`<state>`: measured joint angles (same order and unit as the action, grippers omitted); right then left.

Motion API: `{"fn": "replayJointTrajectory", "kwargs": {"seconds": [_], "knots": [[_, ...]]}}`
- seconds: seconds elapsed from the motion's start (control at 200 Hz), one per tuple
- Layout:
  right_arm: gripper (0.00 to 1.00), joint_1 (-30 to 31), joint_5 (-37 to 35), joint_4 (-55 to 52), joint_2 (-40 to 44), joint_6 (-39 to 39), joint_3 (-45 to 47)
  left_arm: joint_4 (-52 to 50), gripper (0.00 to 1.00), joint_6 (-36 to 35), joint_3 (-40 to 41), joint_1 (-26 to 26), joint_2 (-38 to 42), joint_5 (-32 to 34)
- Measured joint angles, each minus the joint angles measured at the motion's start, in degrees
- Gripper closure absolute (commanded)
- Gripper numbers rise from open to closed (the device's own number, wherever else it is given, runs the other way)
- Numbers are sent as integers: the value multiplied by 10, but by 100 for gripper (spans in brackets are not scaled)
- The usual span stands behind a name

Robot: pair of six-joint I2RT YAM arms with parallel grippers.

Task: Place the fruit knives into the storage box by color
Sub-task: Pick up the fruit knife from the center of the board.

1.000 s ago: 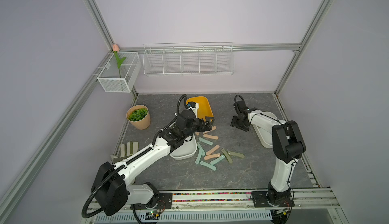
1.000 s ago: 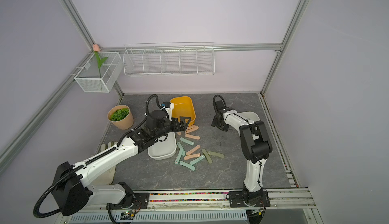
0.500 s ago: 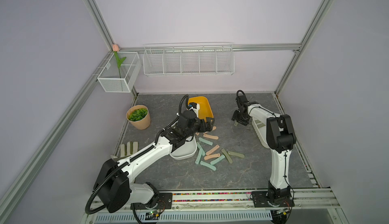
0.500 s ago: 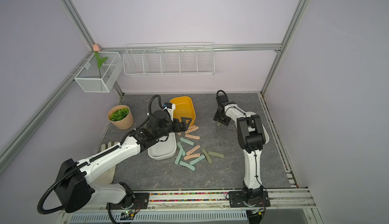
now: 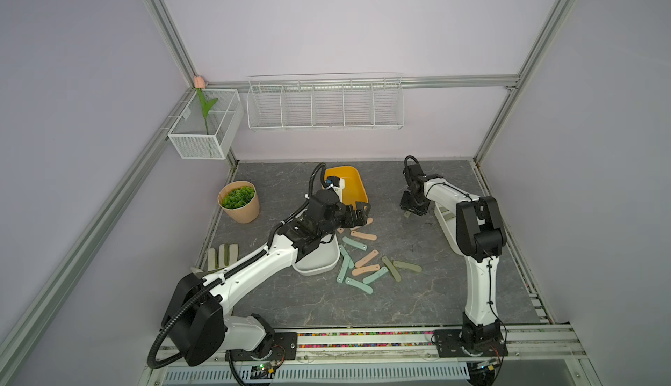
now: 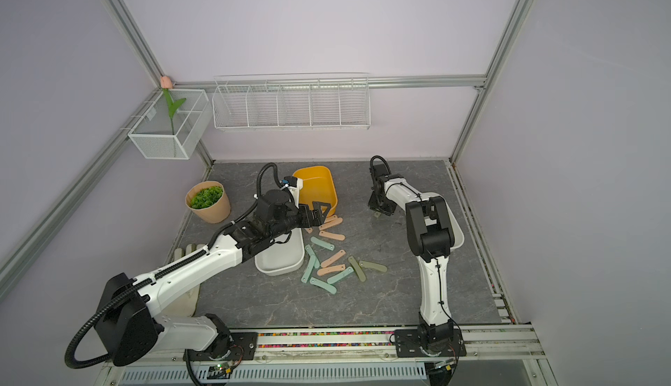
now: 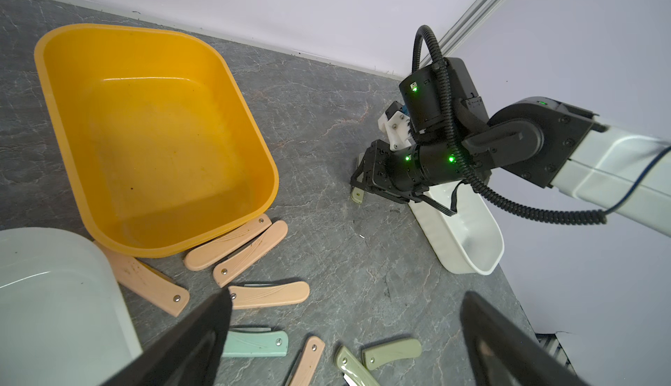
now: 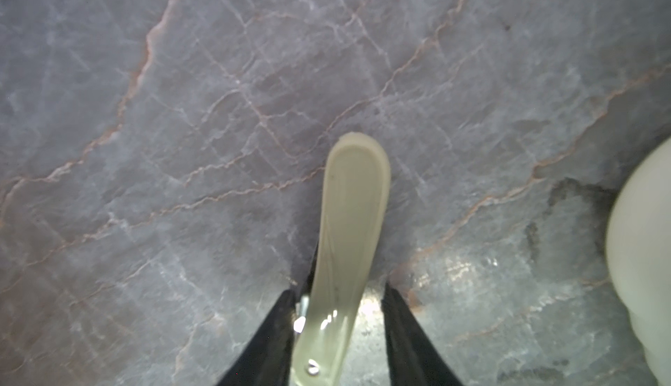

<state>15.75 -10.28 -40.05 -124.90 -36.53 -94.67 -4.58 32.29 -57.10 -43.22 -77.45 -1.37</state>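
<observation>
Several fruit knives (image 5: 364, 265) in peach, mint and olive lie scattered on the grey floor in front of the yellow storage box (image 5: 350, 186). My left gripper (image 7: 345, 304) hovers open over the peach knives (image 7: 250, 247) by that box's front edge, holding nothing. Off to the right, away from the pile, my right gripper (image 8: 339, 295) is low on the floor astride one olive knife (image 8: 354, 217). One fingertip (image 8: 281, 315) touches the knife. A narrow gap still shows on the other side. That knife's end pokes out under the gripper in both top views (image 5: 407, 214) (image 6: 377, 214).
A white box (image 5: 316, 261) sits under my left forearm, and another white box (image 7: 468, 237) stands beside the right arm. A potted plant (image 5: 239, 202) is at the back left and a striped glove (image 5: 222, 256) by the left edge. Wire baskets (image 5: 325, 103) hang on the back wall.
The right jaws have narrowed around the olive knife, and the right elbow has swung in. My left gripper has hardly moved.
</observation>
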Motion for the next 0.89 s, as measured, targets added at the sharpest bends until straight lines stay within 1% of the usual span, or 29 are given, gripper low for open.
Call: {"fn": "replayJointTrajectory", "kwargs": {"seconds": [0.07,0.16,0.31,0.45,0.6,0.895], "knots": [[70,0,-4,-2,0,3,0,0,1,0,0,0,0,0],[71,0,-5,-3,0,4,0,0,1,0,0,0,-2,0],[71,0,-3,4,3,4,6,0,1,0,0,0,-6,0],[71,0,15,24,19,3,29,0,1,0,0,0,-9,0],[72,2,46,31,46,1,55,-4,1,1,-9,0,-14,0],[71,3,81,46,123,-10,63,-5,1,2,-37,0,-30,-2]]}}
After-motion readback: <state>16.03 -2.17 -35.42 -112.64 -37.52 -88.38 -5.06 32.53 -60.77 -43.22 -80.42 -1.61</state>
